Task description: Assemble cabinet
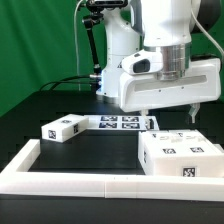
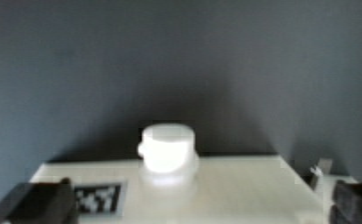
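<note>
- Tabletop, black, fills the scene in front of a green curtain.
- White arm rises over the far edge, toward the exterior view's right.
- Long white rail follows the near edge and turns up the exterior view's left edge.
- Tagged white cabinet box sits in the near corner on the exterior view's right, just inside the rail.
- Two-finger gripper hangs just above the cabinet box, its fingers spread wide, clamping nothing.
- Flat marker board lies mid-table.
- Smaller tagged block lies near the marker board, toward the exterior view's left edge.
- Short white peg stands upright on the white tagged surface below the wrist camera.
</note>
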### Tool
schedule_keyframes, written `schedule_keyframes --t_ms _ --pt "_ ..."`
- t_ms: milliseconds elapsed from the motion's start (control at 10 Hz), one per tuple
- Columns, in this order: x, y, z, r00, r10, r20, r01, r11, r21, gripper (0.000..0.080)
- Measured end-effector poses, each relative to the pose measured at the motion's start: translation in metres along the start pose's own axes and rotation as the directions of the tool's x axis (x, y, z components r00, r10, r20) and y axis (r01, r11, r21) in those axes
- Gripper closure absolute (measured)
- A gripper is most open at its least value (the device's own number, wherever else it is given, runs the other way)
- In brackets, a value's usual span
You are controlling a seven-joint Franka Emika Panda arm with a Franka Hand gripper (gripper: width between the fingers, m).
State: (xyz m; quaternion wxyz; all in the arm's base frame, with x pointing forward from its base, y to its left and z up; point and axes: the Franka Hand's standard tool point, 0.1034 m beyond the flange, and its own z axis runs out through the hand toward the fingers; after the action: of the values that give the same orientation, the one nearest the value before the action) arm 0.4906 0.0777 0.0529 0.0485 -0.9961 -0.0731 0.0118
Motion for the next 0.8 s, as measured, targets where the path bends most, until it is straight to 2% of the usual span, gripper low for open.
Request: schedule_keyframes --t_ms 100,200,600,800 --pt "-0.01 0.0 0.007 1.0 0.001 -0.003 -0.001 1.0 -0.001 0.0024" --pt "-0.018 0.002 0.014 1.0 0.005 -0.004 -0.005 1.0 -0.001 0.0005" --pt "-0.027 0.004 0.043 1.0 0.006 -0.013 -0.006 1.0 0.006 0.0002" --pt "-0.019 0.005 0.046 1.0 0.002 -0.018 -0.002 1.0 0.008 0.0002"
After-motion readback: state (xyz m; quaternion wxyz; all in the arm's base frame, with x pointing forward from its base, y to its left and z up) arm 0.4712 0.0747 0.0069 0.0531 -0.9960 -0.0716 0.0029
